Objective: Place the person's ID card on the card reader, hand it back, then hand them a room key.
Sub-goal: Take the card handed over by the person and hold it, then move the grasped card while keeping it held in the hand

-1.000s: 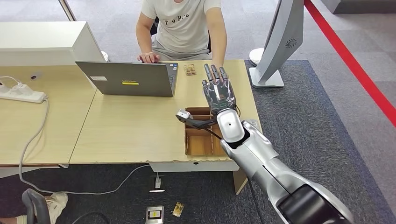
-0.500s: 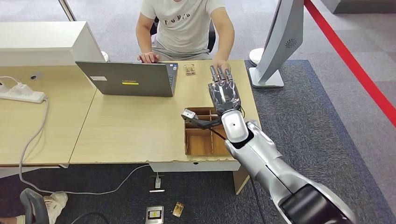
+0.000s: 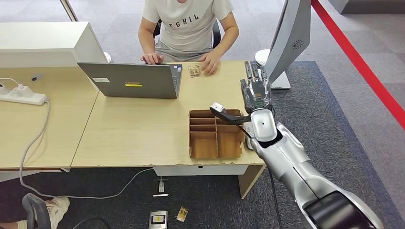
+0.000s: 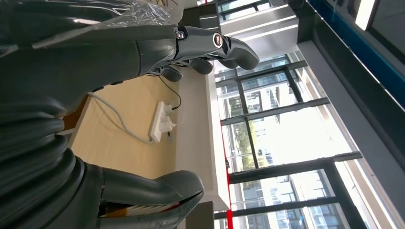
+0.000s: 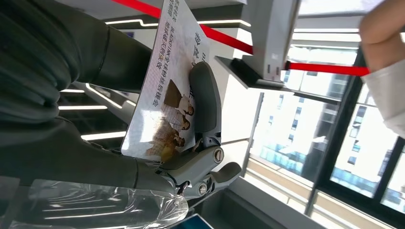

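While the white power strip [image 3: 23,94] lies at the far left of the pale wooden worktop [image 3: 133,129] with its grey cable trailing over the front edge, the open grey laptop [image 3: 130,80] stands further along, its screen back turned to the robot. Behind it sits a person in a light printed T-shirt [image 3: 186,24], one hand at the laptop's keyboard and the other hand [image 3: 208,63] resting on the worktop just beside a small brownish picture card [image 3: 194,71]. Nearer the front edge stands a brown cardboard tray with compartments [image 3: 215,133]. On the floor below lie a small dark device with a yellow label [image 3: 158,220] and another small card [image 3: 182,213] (too small to read).

Right of the tray, the silver right arm reaches forward, and the right hand [image 3: 256,90] is raised upright above the worktop's right end, palm away from the camera, close to the base of a tall white standing panel [image 3: 286,38]. In the right wrist view the right hand [image 5: 143,119] holds a white printed card with a photo of people [image 5: 169,90], its thumb pressing the card against the fingers [image 5: 119,59].

In the left wrist view the left hand [image 4: 119,109] holds nothing, thumb and fingers [image 4: 224,45] apart.
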`<state>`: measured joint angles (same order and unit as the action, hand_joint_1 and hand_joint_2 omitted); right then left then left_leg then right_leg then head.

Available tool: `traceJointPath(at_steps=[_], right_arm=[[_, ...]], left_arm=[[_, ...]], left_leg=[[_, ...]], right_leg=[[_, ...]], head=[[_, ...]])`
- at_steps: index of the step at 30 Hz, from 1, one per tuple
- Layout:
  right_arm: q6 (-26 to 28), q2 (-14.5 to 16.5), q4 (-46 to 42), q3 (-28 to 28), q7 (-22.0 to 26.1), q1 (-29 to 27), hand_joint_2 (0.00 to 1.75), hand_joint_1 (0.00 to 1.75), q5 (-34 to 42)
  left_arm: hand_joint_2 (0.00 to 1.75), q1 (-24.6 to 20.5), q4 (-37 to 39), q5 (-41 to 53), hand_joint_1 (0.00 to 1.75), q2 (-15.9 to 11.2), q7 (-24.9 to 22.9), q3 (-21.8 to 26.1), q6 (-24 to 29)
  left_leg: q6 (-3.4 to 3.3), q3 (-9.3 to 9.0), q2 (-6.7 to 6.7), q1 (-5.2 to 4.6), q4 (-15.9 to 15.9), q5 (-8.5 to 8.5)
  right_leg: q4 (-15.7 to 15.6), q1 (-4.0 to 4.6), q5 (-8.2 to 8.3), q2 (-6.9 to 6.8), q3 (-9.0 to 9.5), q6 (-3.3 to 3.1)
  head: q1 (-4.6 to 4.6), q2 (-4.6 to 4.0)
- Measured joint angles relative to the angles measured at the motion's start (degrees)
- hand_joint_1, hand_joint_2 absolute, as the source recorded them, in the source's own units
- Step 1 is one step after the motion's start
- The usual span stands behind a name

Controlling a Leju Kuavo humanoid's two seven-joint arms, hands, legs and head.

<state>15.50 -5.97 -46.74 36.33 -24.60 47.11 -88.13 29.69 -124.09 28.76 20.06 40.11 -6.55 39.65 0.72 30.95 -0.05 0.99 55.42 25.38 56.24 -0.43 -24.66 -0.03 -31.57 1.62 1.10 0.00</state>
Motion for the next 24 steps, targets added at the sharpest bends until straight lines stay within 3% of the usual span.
traceJointPath(at_steps=[6,13,18,24], right_arm=[[-3.1,-6.1,-6.3,-5.1,-1.7,-4.6,1.75,1.75,2.7],[-4.2,-11.6,-14.8,-12.0,-2.1,-14.9,1.75,1.75,7.6],[-2.5,-12.3,-17.9,-14.5,0.1,-21.6,1.75,1.75,9.3],[0.0,-10.8,-18.3,-14.5,3.0,-24.3,1.75,1.75,9.6]], left_arm=[[1.75,-0.1,0.0,0.3,0.00,0.0,0.0,0.4,0.0],[1.75,-0.8,-1.3,-2.3,0.00,-0.9,0.0,0.8,0.0],[1.75,-1.4,-2.4,-3.7,0.00,-1.4,0.0,1.2,0.0],[1.75,-1.7,-3.4,-1.7,0.00,-1.6,0.0,1.5,0.0]], left_leg=[[-0.04,-0.02,-0.03,-0.01,0.0,0.03],[-0.05,-0.02,-0.01,0.00,0.0,0.08],[-0.04,0.01,-0.01,0.02,0.0,0.09],[-0.04,0.00,0.00,0.03,-0.1,0.08]], right_leg=[[0.0,-0.03,0.00,-0.01,0.03,0.01],[0.0,-0.03,-0.02,-0.02,0.06,0.02],[0.0,-0.02,-0.05,-0.02,0.06,-0.01],[0.0,-0.01,-0.06,-0.02,0.07,-0.03]], head=[[-0.01,0.00],[-0.01,0.00],[-0.01,0.00],[-0.01,0.00]])
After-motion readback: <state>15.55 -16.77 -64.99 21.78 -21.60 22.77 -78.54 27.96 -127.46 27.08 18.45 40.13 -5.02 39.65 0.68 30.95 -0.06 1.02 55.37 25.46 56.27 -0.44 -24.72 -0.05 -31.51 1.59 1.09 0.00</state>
